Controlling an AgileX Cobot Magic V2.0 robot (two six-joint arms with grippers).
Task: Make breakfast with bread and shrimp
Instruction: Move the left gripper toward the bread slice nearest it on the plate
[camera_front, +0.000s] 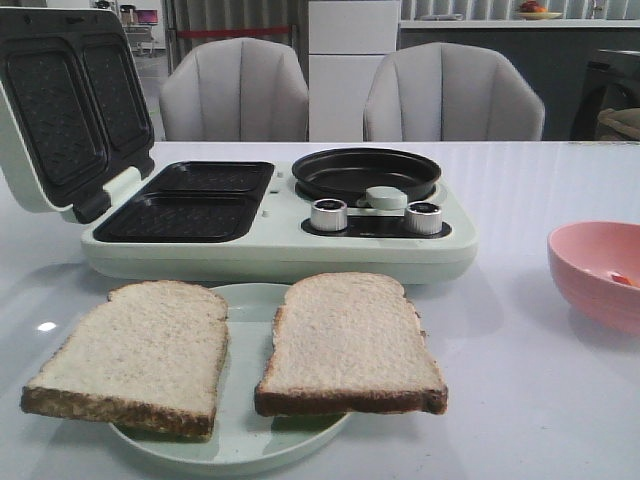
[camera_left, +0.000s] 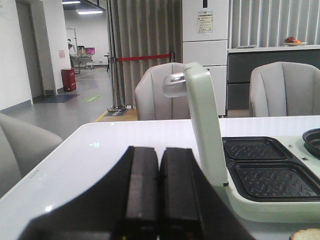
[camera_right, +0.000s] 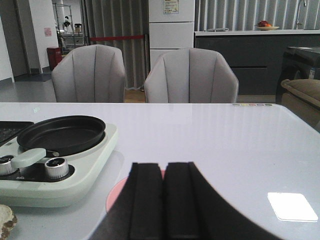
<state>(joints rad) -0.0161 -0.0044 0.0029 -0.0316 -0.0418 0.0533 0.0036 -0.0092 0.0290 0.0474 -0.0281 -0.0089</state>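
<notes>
Two bread slices lie side by side on a pale green plate (camera_front: 245, 300) at the front: the left slice (camera_front: 135, 355) and the right slice (camera_front: 345, 340). A bit of the orange shrimp (camera_front: 622, 279) shows inside the pink bowl (camera_front: 597, 272) at the right. Behind the plate stands the breakfast maker with its lid (camera_front: 65, 100) open and two dark sandwich plates (camera_front: 190, 200). My left gripper (camera_left: 159, 152) is shut and empty, left of the maker. My right gripper (camera_right: 163, 167) is shut and empty, above the pink bowl (camera_right: 116, 197). Neither gripper shows in the front view.
The maker's round black pan (camera_front: 366, 172) and two metal knobs (camera_front: 329, 214) sit on its right half. Two grey chairs (camera_front: 236, 92) stand behind the table. The white table (camera_front: 530, 190) runs on to the right of the maker.
</notes>
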